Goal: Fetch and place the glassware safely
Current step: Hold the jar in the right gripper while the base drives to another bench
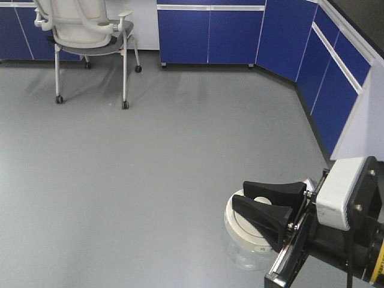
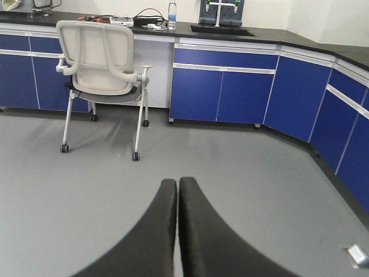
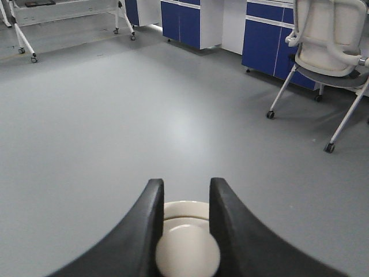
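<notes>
Glass jar (image 1: 245, 255): squat vessel with clear, rounded walls, at the lower right of the front view, over the grey floor. Whether its base touches the floor cannot be told.
Lid (image 1: 237, 227): wide, round, off-white disc with a smooth matte surface and a stepped rim, seated on the jar mouth.
Knob (image 3: 187, 253): rounded off-white dome at the lid's centre, at the bottom centre of the right wrist view, flanked by both fingers.
Right gripper (image 1: 241, 195): two matte black, curved, wedge-shaped fingers lying across the lid top and clamped against the knob from either side.
Left gripper (image 2: 177, 186): matte black tapering fingers pressed together along their inner edges, fully closed, at the bottom centre of the left wrist view.
Floor (image 1: 150, 156): smooth, seamless grey sheet with a soft sheen.
Chair (image 2: 102, 57): off-white moulded back and armrests, grey seat, and slim metal legs on small castors, at the upper left of the left wrist view.
Cabinets (image 2: 222, 86): flat, glossy blue doors with pale trim, running along the top and right edges.
</notes>
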Robot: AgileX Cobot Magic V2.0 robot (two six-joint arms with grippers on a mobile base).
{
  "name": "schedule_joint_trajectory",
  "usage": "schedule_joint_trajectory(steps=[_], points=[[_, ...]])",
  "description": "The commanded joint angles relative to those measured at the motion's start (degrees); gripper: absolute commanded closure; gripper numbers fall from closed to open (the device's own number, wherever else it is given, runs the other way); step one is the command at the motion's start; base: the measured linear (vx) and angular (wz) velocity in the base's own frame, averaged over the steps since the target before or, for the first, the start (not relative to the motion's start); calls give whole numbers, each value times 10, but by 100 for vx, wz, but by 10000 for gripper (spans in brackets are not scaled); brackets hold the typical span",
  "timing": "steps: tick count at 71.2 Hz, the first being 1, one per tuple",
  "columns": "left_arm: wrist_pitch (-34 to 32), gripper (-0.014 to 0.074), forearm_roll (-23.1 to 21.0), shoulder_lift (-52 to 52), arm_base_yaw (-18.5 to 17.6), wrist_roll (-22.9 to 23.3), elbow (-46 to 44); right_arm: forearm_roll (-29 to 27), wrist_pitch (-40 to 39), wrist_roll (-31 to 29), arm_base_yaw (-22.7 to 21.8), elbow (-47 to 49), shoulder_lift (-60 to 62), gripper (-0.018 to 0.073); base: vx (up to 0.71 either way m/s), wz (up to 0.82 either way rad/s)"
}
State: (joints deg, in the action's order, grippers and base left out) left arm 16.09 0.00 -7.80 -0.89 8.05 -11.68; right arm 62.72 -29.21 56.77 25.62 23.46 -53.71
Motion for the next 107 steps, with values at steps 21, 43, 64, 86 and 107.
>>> schedule_joint_trajectory(steps=[21,43,64,86,107], points=[[-43,603,-6,-6,0,2,-15,-21,-33,-4,-1,18,6,560,72,5],[-43,603,-6,-6,0,2,-15,-21,-32,-4,-1,18,6,560,71,5],[-43,603,-6,-6,0,2,-15,-21,-32,-4,-1,18,6,560,61,-16],[-43,603,-6,-6,0,2,-15,-21,-33,-4,-1,18,6,560,46,-80],[-43,603,-6,-6,0,2,-15,-21,-33,-4,-1,18,6,560,35,-87]])
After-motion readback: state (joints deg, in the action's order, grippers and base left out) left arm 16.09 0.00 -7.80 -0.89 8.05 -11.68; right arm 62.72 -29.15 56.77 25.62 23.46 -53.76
